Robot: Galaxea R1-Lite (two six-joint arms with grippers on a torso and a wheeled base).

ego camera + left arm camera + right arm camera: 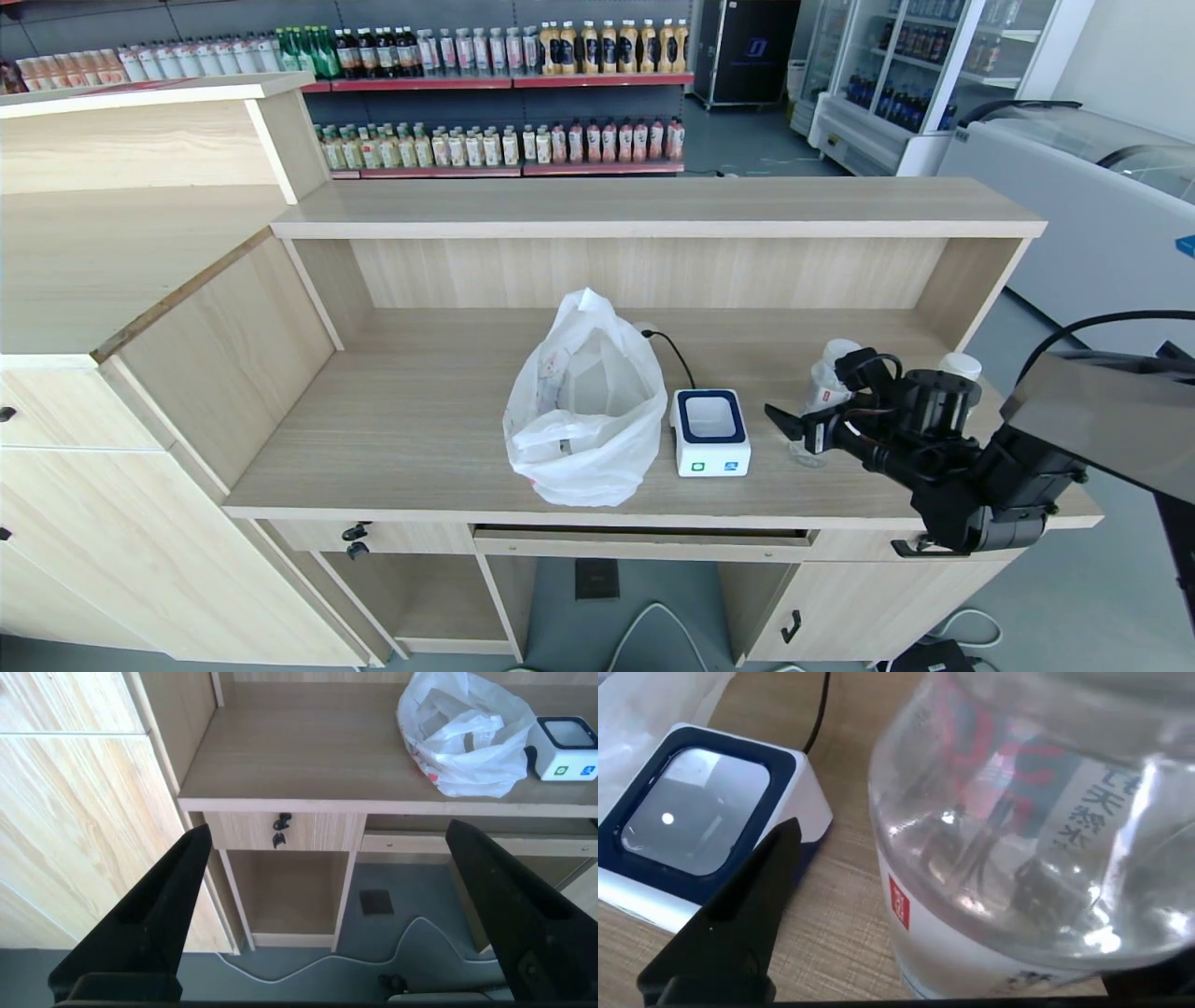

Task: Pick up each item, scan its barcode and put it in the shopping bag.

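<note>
A pale wooden shop counter (420, 439) is seen from the head view, with shelves (504, 84) of drinks behind it. A white plastic bag (583, 411) is stood open near the middle of the counter, and a white scanner (710, 432) with a blue-framed window is set just beside it, to the right. Further right, a clear bottle (826, 383) with a white cap is stood upright on the counter. It is flanked by the fingers of the right gripper (822, 401). A second bottle (960, 366) is partly hidden behind the arm.

In the left wrist view, the left gripper (327, 915) is held low in front of the counter, its fingers (149, 924) spread wide with nothing between them.

In the right wrist view, the bottle's red and white label is seen close up. One finger (738, 924) is parted from the bottle by a gap, so the bottle is not gripped.
</note>
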